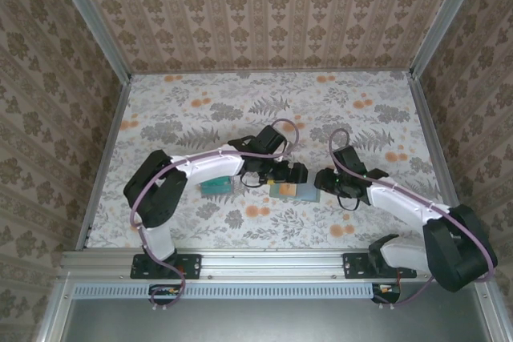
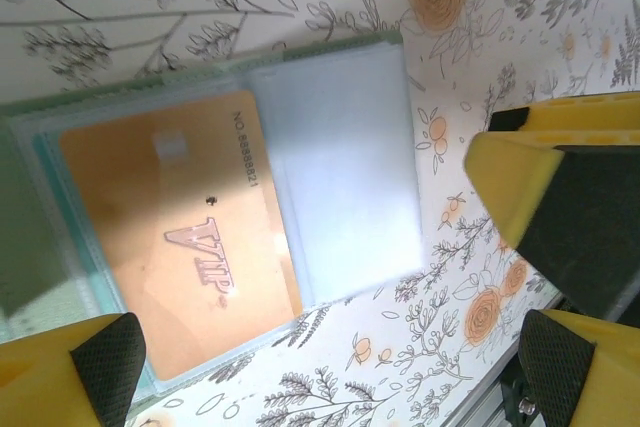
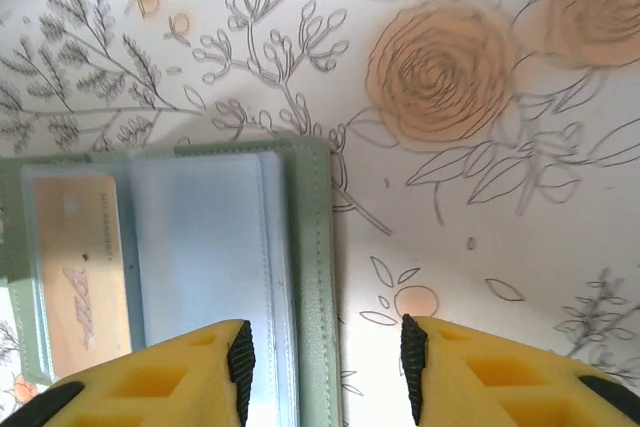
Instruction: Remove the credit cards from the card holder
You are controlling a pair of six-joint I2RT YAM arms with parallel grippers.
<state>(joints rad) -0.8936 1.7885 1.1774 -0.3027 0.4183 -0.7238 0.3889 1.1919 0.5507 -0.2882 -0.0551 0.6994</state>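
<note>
Toward the front of the floral worktop (image 1: 184, 102), a little right of centre, the card holder (image 1: 287, 191) lies open and flat between the two grippers. Seen from the left wrist, it is a dull grey-green bifold with a narrow stitched rim. One half carries a smooth bluish-grey panel. The other half has a clear sleeve with a beige-orange credit card (image 2: 170, 247) beneath it. The card is printed "VIP" in pale letters, with a small chip mark and a line of digits along one edge, and it sits wholly inside its pocket, one long edge meeting the bluish panel. The left gripper (image 2: 330, 367) hangs over the holder with its fingers spread wide, a yellow, black-padded tip at each lower corner of the wrist view and nothing held between them. The right gripper (image 3: 325, 362) is at the holder's outer edge on the bluish side. Its fingers are apart, one over the panel and one over bare worktop, with the green rim between them and no pinch visible. From above, a small teal box lies on the worktop just beside the left arm, apart from the holder.
</note>
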